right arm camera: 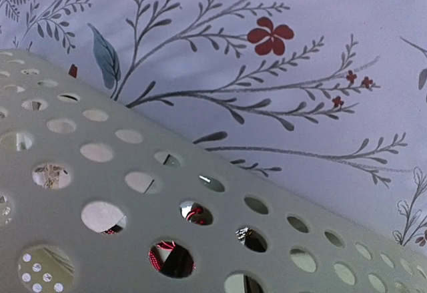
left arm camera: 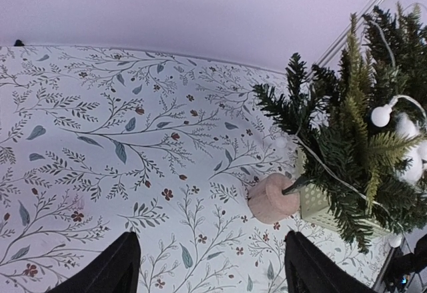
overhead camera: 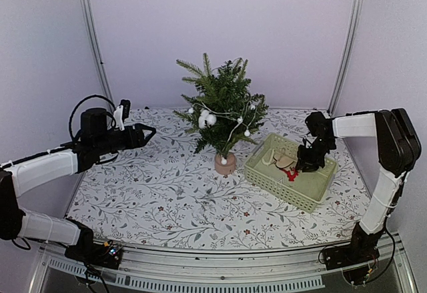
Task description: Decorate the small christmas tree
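The small christmas tree (overhead camera: 223, 109) stands upright on its round tan base (overhead camera: 225, 163) at the back middle of the table, with a string of white balls (overhead camera: 208, 118) draped on it. It also shows in the left wrist view (left arm camera: 353, 146). My left gripper (overhead camera: 148, 133) hangs open and empty above the table, left of the tree; its dark fingers (left arm camera: 113, 266) frame bare cloth. My right gripper (overhead camera: 308, 161) reaches down into the pale green basket (overhead camera: 267, 173), beside a red ornament (overhead camera: 290, 174) and tan wooden ornaments (overhead camera: 280, 161). Its jaws are hidden.
The lower part of the right wrist view is filled by the basket's perforated wall (right arm camera: 133, 193), with red bits (right arm camera: 167, 256) seen through the holes. The floral tablecloth (overhead camera: 167, 193) covers the table. Metal frame posts (overhead camera: 93, 39) and purple walls close in the back and sides.
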Tool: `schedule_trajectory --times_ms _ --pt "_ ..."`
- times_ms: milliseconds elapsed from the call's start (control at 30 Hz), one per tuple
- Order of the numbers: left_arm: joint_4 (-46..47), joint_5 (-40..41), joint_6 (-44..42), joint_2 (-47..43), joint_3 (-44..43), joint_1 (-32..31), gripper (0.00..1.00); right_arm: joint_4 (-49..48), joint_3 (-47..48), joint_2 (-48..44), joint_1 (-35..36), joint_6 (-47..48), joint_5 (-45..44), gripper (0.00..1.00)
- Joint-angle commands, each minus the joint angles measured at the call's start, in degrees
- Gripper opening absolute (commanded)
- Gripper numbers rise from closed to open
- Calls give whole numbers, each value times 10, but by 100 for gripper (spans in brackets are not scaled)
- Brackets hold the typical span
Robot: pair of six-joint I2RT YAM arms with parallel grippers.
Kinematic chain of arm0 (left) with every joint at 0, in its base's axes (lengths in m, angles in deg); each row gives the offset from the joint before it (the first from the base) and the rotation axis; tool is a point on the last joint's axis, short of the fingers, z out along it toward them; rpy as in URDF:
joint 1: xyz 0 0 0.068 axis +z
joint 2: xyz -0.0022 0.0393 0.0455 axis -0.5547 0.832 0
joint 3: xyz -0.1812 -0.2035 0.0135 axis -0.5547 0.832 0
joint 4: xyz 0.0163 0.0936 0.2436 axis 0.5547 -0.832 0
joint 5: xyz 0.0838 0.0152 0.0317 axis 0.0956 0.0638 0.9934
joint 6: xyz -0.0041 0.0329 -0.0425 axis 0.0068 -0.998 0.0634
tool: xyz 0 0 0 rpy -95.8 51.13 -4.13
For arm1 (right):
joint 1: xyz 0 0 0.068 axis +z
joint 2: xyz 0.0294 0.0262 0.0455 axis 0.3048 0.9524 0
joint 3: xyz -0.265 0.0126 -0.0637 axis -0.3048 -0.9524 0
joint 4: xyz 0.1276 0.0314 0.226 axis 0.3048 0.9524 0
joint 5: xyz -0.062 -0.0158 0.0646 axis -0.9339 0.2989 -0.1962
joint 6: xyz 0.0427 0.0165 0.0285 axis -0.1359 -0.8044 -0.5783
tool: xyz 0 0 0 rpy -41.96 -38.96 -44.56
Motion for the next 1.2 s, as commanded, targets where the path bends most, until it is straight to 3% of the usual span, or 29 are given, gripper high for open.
schedule_trajectory --times_ms 0,100,300,800,1167 --pt "-4 1 -10 1 -15 7 76 -22 6 20 -2 -18 7 27" --pt "-6 1 -11 1 -15 8 76 -30 1 19 -2 -16 5 21" --pt "-8 -2 -10 -1 -13 8 76 -28 4 11 -2 -14 5 0" --pt "-19 -9 -21 -34 -7 8 76 -14 -34 -143 -2 9 -20 0" --pt "-48 -30 -58 -94 -2 8 78 -16 -49 -268 -2 32 11 0"
